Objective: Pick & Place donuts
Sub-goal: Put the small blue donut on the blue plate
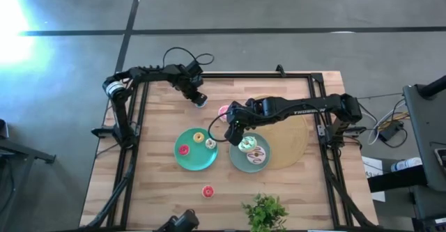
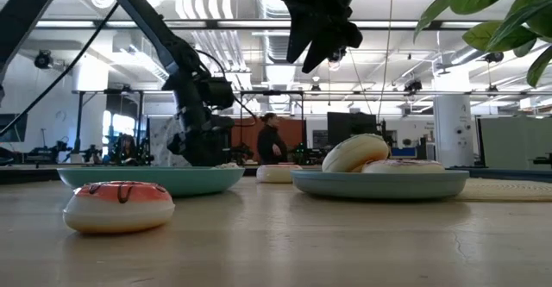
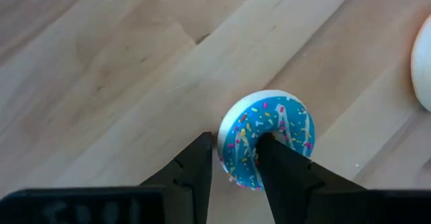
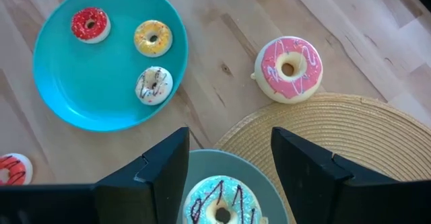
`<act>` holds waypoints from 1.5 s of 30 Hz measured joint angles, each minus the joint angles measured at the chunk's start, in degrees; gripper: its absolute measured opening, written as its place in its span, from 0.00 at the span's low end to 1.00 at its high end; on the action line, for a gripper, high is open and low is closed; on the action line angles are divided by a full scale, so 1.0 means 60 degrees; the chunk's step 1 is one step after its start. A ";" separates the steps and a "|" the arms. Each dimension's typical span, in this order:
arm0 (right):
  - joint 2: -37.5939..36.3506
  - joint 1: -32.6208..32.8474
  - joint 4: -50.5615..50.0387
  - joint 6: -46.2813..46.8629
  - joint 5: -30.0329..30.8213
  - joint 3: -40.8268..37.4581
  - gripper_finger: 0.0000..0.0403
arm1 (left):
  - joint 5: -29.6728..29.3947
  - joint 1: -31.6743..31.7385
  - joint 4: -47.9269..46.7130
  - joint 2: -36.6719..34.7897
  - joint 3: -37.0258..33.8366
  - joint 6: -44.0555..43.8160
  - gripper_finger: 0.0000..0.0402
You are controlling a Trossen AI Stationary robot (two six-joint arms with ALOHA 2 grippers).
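My left gripper (image 1: 200, 99) is near the table's far left, part open at a tiny blue-iced donut (image 3: 269, 136). My right gripper (image 4: 229, 163) is open and hovers above the right teal plate (image 1: 237, 162). That plate holds a green-iced donut (image 4: 219, 207) and a white one (image 1: 256, 156). The left teal plate (image 1: 196, 161) carries tiny red (image 4: 89, 24), yellow (image 4: 152, 37) and white (image 4: 153, 85) donuts. The pink donut (image 4: 289, 68) lies at the edge of the tan disc. A red-orange donut (image 1: 207, 191) lies flat on the table near the front. My left gripper straddles the blue donut's ring wall (image 3: 232, 150), with one finger (image 3: 276, 160) at the hole and the other (image 3: 199, 170) outside the rim. The fingers come from above. The iced face points toward the wrist camera. I cannot tell whether the donut is off the table.
The tan woven disc (image 1: 289, 138) lies under the right plate's far right side. A green plant (image 1: 265, 214) stands at the near edge. There is bare wood to the left of the left plate and along the near left side. A person (image 2: 271, 140) stands far behind the table.
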 joint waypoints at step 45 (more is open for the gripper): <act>-0.2621 0.1740 -0.1412 0.1155 0.1345 -0.1863 0.33 | -0.1070 -0.5833 -0.0401 -0.4356 -0.1875 -0.3348 0.00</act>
